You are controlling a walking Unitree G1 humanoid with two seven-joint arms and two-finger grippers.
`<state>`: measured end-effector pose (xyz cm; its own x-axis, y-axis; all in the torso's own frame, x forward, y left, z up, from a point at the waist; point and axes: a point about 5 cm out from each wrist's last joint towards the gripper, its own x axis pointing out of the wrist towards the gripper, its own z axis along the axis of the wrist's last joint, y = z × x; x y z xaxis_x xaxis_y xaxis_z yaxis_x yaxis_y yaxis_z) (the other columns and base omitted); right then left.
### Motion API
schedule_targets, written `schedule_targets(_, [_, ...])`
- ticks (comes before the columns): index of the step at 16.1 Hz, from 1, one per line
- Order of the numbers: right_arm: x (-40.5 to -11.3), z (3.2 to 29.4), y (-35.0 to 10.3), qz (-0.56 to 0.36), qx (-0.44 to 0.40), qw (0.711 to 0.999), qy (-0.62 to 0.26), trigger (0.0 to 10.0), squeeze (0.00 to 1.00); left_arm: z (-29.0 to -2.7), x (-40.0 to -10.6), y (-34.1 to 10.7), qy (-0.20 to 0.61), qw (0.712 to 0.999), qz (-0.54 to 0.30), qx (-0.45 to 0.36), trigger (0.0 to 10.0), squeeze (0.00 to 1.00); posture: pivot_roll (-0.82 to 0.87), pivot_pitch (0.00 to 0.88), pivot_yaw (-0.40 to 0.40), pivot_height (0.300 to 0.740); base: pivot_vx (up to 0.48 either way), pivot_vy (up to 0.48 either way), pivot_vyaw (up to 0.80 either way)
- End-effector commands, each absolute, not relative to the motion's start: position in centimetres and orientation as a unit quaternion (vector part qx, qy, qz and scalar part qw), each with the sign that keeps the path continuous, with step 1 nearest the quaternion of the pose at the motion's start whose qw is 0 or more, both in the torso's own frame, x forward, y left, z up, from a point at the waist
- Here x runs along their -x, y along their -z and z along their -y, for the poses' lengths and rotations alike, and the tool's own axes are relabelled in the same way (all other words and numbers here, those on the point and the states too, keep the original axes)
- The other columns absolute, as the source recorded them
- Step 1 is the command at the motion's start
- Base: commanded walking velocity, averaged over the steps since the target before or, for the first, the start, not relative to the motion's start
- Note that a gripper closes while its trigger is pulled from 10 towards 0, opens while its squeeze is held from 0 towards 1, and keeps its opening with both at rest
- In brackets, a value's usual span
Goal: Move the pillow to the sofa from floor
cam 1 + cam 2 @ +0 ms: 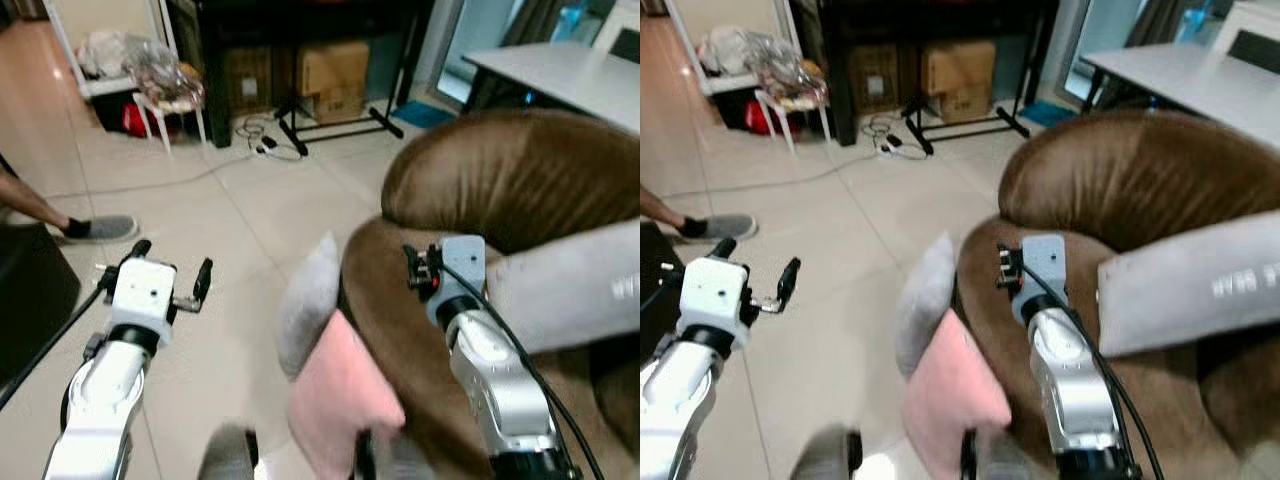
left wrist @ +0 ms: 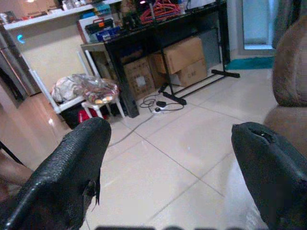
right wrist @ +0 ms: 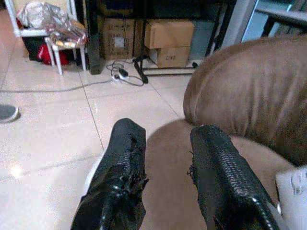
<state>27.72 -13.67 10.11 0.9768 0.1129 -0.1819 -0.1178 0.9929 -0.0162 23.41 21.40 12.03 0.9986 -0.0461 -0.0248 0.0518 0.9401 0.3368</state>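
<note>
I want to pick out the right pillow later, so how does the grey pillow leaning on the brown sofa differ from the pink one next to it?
The grey fabric pillow stands higher and farther from the robot, upright against the brown velvety sofa; the pink fabric pillow sits lower and nearer, partly overlapping the grey one. The grey one looks narrow, edge-on; the pink one shows a broad face. Both lean at the sofa's front edge by the floor, and neither end effector is touching them.

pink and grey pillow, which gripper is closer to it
Right. The right gripper is over the brown sofa, just beside the pillow; the left gripper hangs over bare floor, farther off.
</note>
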Motion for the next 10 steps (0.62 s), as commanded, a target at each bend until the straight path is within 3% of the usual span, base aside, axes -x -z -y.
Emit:
schedule_targets(1, [-27.71,13.84,-10.05,-0.092,0.018,0.994,-0.058,10.0,0.0,-21.24,-23.4,-11.81,0.025,0.985,-0.01,-0.171,10.0,0.0,0.03,0.0,-0.067,0.602,0.0,0.0,0.0])
schedule_targets(2, [-27.77,13.8,-10.09,-0.09,0.015,0.994,-0.061,10.0,0.0,-21.24,-23.33,-11.67,0.022,0.986,-0.016,-0.165,10.0,0.0,0.03,0.0,-0.071,0.598,0.0,0.0,0.0])
schedule_targets(3, [-27.79,13.61,-10.08,-0.091,0.003,0.993,-0.075,10.0,1.0,-21.25,-23.23,-11.42,0.023,0.989,-0.028,-0.14,10.0,0.34,0.04,0.0,-0.074,0.598,0.0,0.0,0.0])
schedule_targets(4, [-27.77,13.6,-10.08,-0.09,0.008,0.993,-0.078,10.0,1.0,-21.3,-23.2,-11.44,0.022,0.991,-0.029,-0.131,10.0,1.0,0.04,0.0,-0.075,0.598,0.0,0.0,0.0])
schedule_targets(10, [-27.9,13.96,-10.21,-0.084,-0.01,0.993,-0.08,10.0,1.0,-21.69,-23.27,-11.72,0.017,0.989,-0.021,-0.146,10.0,1.0,0.04,0.0,-0.073,0.598,0.0,0.0,0.0])
